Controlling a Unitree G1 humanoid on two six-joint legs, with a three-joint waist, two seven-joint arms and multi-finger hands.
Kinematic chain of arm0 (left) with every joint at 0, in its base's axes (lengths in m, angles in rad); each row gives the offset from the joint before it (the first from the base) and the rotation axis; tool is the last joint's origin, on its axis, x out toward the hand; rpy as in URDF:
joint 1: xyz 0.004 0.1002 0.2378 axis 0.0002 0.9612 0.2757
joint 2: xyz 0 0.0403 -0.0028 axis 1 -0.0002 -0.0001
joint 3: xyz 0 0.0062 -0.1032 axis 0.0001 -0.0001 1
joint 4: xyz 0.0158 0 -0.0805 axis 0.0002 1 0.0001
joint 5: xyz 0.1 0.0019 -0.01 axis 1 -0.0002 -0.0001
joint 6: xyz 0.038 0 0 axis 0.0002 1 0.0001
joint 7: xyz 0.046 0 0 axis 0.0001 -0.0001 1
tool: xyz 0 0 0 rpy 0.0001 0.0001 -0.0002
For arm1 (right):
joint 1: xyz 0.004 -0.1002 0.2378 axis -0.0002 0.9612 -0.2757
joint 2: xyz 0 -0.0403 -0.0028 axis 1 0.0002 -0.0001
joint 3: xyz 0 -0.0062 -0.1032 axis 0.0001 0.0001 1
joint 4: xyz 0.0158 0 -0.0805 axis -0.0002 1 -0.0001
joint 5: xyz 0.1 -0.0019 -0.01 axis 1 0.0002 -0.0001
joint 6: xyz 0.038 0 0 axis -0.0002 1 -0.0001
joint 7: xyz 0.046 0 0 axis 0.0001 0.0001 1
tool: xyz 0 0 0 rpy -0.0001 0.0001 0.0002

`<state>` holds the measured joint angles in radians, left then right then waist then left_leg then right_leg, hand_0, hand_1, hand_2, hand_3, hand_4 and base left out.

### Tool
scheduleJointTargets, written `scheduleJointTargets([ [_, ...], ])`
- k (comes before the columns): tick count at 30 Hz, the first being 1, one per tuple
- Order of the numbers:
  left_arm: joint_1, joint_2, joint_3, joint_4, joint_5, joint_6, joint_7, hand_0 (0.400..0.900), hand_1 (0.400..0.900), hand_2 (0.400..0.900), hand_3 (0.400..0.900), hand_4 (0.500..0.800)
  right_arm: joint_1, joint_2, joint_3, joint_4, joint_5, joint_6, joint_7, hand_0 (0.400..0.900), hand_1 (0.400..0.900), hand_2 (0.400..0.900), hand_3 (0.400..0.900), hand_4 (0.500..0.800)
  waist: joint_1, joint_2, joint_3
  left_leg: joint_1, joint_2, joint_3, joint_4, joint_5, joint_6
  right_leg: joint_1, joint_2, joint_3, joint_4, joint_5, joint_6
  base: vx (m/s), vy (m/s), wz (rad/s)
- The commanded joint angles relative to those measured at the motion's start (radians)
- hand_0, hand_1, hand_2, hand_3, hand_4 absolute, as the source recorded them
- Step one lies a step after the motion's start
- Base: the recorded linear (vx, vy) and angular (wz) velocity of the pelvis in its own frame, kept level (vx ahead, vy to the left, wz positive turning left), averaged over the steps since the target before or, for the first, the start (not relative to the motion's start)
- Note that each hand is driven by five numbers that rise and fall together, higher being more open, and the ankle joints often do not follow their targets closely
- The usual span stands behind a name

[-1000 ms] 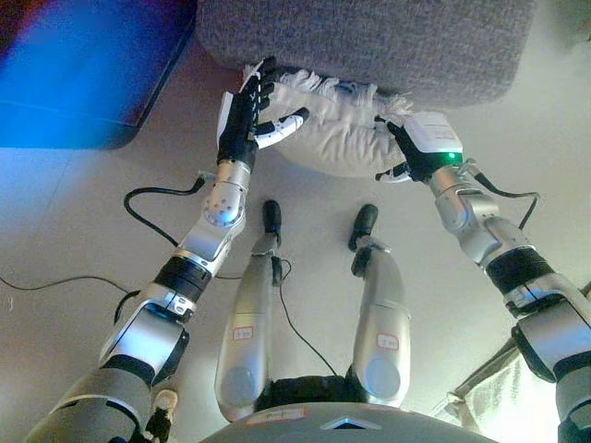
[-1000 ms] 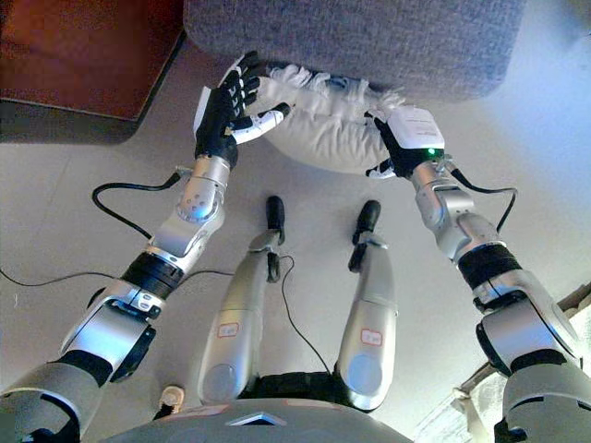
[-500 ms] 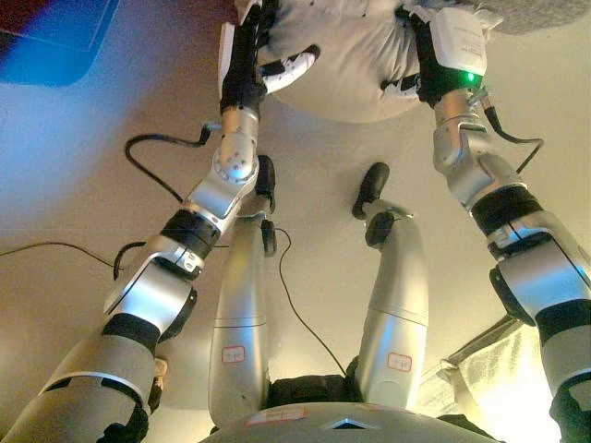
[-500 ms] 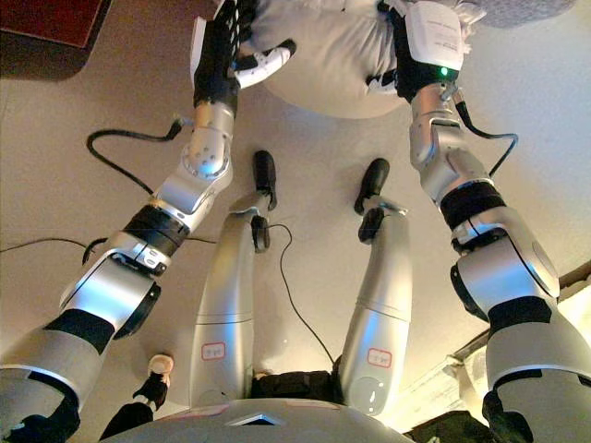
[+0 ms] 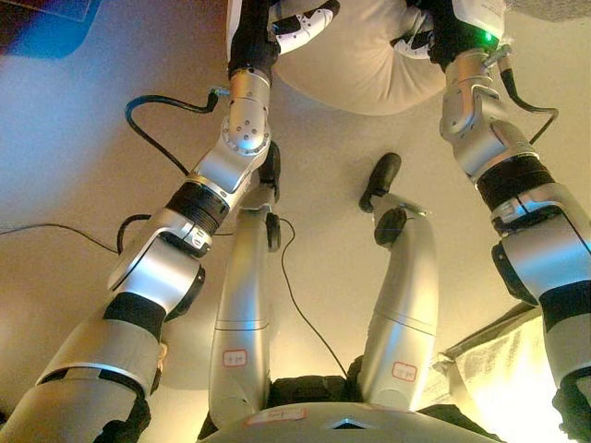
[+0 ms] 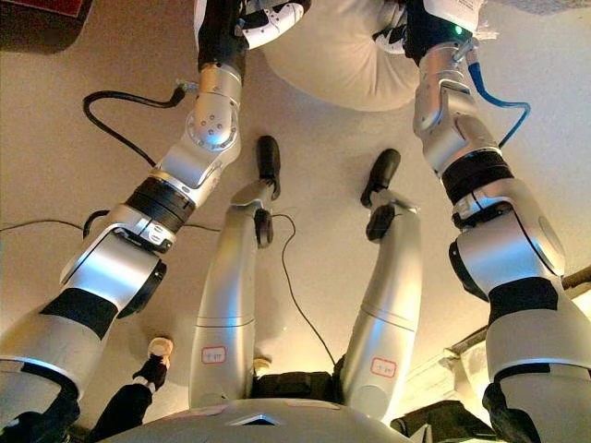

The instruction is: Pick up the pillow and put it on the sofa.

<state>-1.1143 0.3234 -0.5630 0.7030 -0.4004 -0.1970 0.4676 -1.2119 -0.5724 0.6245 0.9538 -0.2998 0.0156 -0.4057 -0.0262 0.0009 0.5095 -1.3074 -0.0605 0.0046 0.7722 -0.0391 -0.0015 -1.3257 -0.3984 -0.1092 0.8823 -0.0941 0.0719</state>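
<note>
The white pillow (image 5: 365, 65) rests at the top of the view, on the floor between my two hands. My left hand (image 5: 263, 28) is open at its left end, the white-tipped thumb (image 5: 309, 20) lying across the underside while the fingers run out past the top edge. My right hand (image 5: 441, 32) grips the pillow's right end with fingertips dug into the fabric. Only a sliver of the grey sofa (image 5: 559, 7) shows, in the top right corner.
A dark red-brown mat or low piece of furniture (image 6: 37, 11) sits at the top left. A pale cloth (image 5: 503, 369) lies bunched on the beige floor at the lower right.
Both hands have moved lower, and they and the pillow are now at the top of the view. The camera has shifted, and most of the sofa has left the view.
</note>
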Motion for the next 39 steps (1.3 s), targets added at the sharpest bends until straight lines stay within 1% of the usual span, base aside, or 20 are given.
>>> scheduleJointTargets([
  [1,-0.024,-0.055,0.037,0.004,0.008,-0.047,0.009,0.9,0.9,0.9,0.9,0.8,-0.037,0.038,0.033,-0.049,0.027,-0.039,-0.015,0.4,0.4,0.4,0.4,0.5,-0.005,0.019,-0.061,0.051,0.008,-0.072,0.07,-0.173,-0.048,0.015,-0.014,0.053,-0.037,0.042,0.113,0.0,0.0,0.0],
  [7,0.041,-0.051,0.062,-0.033,0.01,-0.046,0.005,0.9,0.9,0.9,0.9,0.8,0.011,0.024,-0.001,-0.113,0.009,-0.046,-0.026,0.4,0.4,0.4,0.4,0.5,-0.005,0.013,-0.078,0.056,0.008,-0.073,0.064,-0.169,-0.048,0.021,-0.006,0.054,-0.045,0.043,0.11,0.0,0.006,-0.04],
  [8,0.084,-0.043,0.088,-0.07,0.003,-0.049,0.004,0.9,0.9,0.9,0.9,0.8,0.05,0.009,-0.026,-0.182,-0.015,-0.047,-0.031,0.4,0.4,0.4,0.4,0.5,-0.008,0.008,-0.086,0.071,0.008,-0.072,0.046,-0.161,-0.048,0.033,-0.006,0.052,-0.058,0.05,0.111,0.0,0.007,-0.04],
  [9,0.09,-0.043,0.088,-0.075,0.004,-0.047,0.005,0.9,0.9,0.9,0.9,0.8,0.057,0.008,-0.029,-0.189,-0.017,-0.044,-0.029,0.4,0.4,0.4,0.4,0.5,-0.008,0.007,-0.088,0.074,0.007,-0.072,0.044,-0.16,-0.048,0.036,-0.006,0.052,-0.06,0.051,0.111,0.0,-0.001,-0.03],
  [11,0.145,-0.033,0.127,-0.112,-0.003,-0.056,0.013,0.9,0.9,0.9,0.9,0.8,0.117,-0.005,-0.064,-0.268,-0.05,-0.047,-0.039,0.4,0.4,0.4,0.4,0.5,-0.008,0.003,-0.093,0.105,0.011,-0.073,0.02,-0.153,-0.049,0.07,-0.005,0.042,-0.084,0.059,0.113,-0.05,0.003,0.0],
  [12,0.185,-0.032,0.154,-0.132,-0.017,-0.065,0.015,0.9,0.9,0.9,0.9,0.8,0.159,-0.017,-0.093,-0.32,-0.071,-0.048,-0.047,0.4,0.4,0.4,0.4,0.5,-0.01,-0.002,-0.09,0.119,0.009,-0.071,-0.004,-0.118,-0.047,0.094,-0.01,0.032,-0.114,0.092,0.103,-0.09,0.003,0.01],
  [16,0.313,-0.01,0.22,-0.214,0.008,-0.081,0.024,0.9,0.9,0.9,0.9,0.8,0.325,-0.059,-0.174,-0.483,-0.157,-0.074,-0.065,0.4,0.4,0.4,0.4,0.5,-0.01,-0.014,-0.079,0.255,0.011,-0.07,-0.052,-0.113,-0.043,0.24,-0.014,0.02,-0.177,0.112,0.105,-0.01,0.029,-0.08],
  [18,0.405,-0.006,0.281,-0.259,0.034,-0.096,0.04,0.9,0.9,0.9,0.9,0.8,0.452,-0.07,-0.222,-0.578,-0.194,-0.1,-0.069,0.4,0.4,0.4,0.4,0.5,-0.01,-0.03,-0.08,0.373,0.008,-0.064,-0.074,-0.12,-0.033,0.374,-0.014,0.017,-0.225,0.117,0.099,0.05,0.059,-0.15],
  [21,0.47,0.0,0.303,-0.31,0.072,-0.099,0.046,0.9,0.9,0.9,0.9,0.8,0.535,-0.072,-0.262,-0.658,-0.211,-0.112,-0.059,0.4,0.4,0.4,0.4,0.5,-0.007,-0.039,-0.074,0.475,0.008,-0.066,-0.09,-0.126,-0.028,0.497,-0.017,0.0,-0.269,0.12,0.096,0.05,0.039,-0.09],
  [22,0.501,0.003,0.313,-0.33,0.088,-0.101,0.042,0.9,0.9,0.9,0.9,0.8,0.568,-0.068,-0.279,-0.69,-0.212,-0.125,-0.055,0.4,0.4,0.4,0.4,0.5,-0.007,-0.044,-0.084,0.513,0.007,-0.063,-0.092,-0.131,-0.025,0.548,-0.02,-0.005,-0.285,0.12,0.096,0.09,0.065,-0.08],
  [23,0.556,0.003,0.325,-0.362,0.107,-0.101,0.024,0.9,0.9,0.9,0.9,0.8,0.629,-0.067,-0.312,-0.754,-0.212,-0.144,-0.037,0.4,0.4,0.4,0.4,0.5,-0.004,-0.05,-0.108,0.605,0.005,-0.057,-0.11,-0.141,-0.021,0.666,-0.034,-0.023,-0.342,0.136,0.101,0.09,0.053,-0.04],
  [24,0.56,0.003,0.323,-0.364,0.107,-0.1,0.024,0.9,0.9,0.9,0.9,0.8,0.636,-0.067,-0.316,-0.76,-0.213,-0.142,-0.034,0.4,0.4,0.4,0.4,0.5,-0.004,-0.048,-0.098,0.622,0.005,-0.061,-0.116,-0.14,-0.021,0.688,-0.033,-0.031,-0.351,0.139,0.101,0.14,0.088,-0.07],
  [25,0.612,0.001,0.341,-0.393,0.122,-0.103,0.006,0.9,0.9,0.9,0.9,0.8,0.686,-0.064,-0.348,-0.816,-0.209,-0.163,-0.024,0.4,0.4,0.4,0.4,0.5,-0.002,-0.052,-0.134,0.702,0.005,-0.052,-0.133,-0.151,-0.017,0.793,-0.05,-0.05,-0.412,0.166,0.11,0.07,0.055,0.01],
  [27,0.642,0.005,0.346,-0.41,0.126,-0.102,-0.01,0.9,0.9,0.9,0.9,0.8,0.714,-0.065,-0.369,-0.85,-0.202,-0.172,-0.011,0.4,0.4,0.4,0.4,0.5,-0.003,-0.056,-0.15,0.759,0.005,-0.049,-0.16,-0.146,-0.014,0.868,-0.057,-0.07,-0.464,0.186,0.114,0.15,0.074,-0.06],
  [28,0.698,0.007,0.366,-0.43,0.131,-0.102,-0.036,0.9,0.9,0.9,0.9,0.8,0.758,-0.063,-0.401,-0.897,-0.192,-0.191,0.009,0.4,0.4,0.4,0.4,0.5,0.009,-0.058,-0.195,0.847,0.013,-0.044,-0.194,-0.161,-0.014,0.975,-0.058,-0.095,-0.525,0.197,0.123,0.18,0.072,-0.08],
  [29,0.701,0.008,0.364,-0.432,0.131,-0.101,-0.037,0.9,0.9,0.9,0.9,0.8,0.764,-0.063,-0.404,-0.902,-0.192,-0.19,0.011,0.4,0.4,0.4,0.4,0.5,0.005,-0.061,-0.193,0.855,0.008,-0.047,-0.208,-0.149,-0.012,0.988,-0.061,-0.102,-0.54,0.208,0.123,0.25,0.078,-0.19],
  [30,0.747,0.016,0.386,-0.439,0.129,-0.098,-0.06,0.9,0.9,0.9,0.9,0.8,0.795,-0.059,-0.437,-0.963,-0.191,-0.203,0.027,0.4,0.4,0.4,0.4,0.5,0.015,-0.067,-0.242,0.93,0.015,-0.039,-0.253,-0.162,-0.012,1.08,-0.065,-0.129,-0.607,0.24,0.141,0.12,0.033,-0.02],
  [32,0.772,0.019,0.396,-0.444,0.125,-0.096,-0.071,0.9,0.9,0.9,0.9,0.8,0.815,-0.061,-0.46,-0.994,-0.194,-0.207,0.035,0.4,0.4,0.4,0.4,0.5,0.013,-0.078,-0.266,0.972,0.006,-0.036,-0.3,-0.149,-0.009,1.131,-0.068,-0.15,-0.657,0.273,0.15,0.15,0.05,-0.07],
  [35,0.857,0.036,0.447,-0.467,0.11,-0.094,-0.116,0.9,0.9,0.9,0.9,0.8,0.839,-0.051,-0.508,-1.046,-0.156,-0.224,0.067,0.4,0.4,0.4,0.4,0.5,0.022,-0.105,-0.359,1.084,-0.003,-0.005,-0.437,-0.133,-0.006,1.222,-0.065,-0.173,-0.777,0.381,0.185,0.19,0.053,-0.3],
  [39,0.917,0.054,0.476,-0.489,0.102,-0.093,-0.145,0.9,0.9,0.9,0.9,0.8,0.825,-0.036,-0.517,-1.032,-0.08,-0.236,0.095,0.4,0.4,0.4,0.4,0.5,0.045,-0.125,-0.399,1.173,0.014,0.025,-0.541,-0.108,-0.009,1.26,-0.047,-0.175,-0.845,0.439,0.19,0.13,-0.006,-0.39],
])
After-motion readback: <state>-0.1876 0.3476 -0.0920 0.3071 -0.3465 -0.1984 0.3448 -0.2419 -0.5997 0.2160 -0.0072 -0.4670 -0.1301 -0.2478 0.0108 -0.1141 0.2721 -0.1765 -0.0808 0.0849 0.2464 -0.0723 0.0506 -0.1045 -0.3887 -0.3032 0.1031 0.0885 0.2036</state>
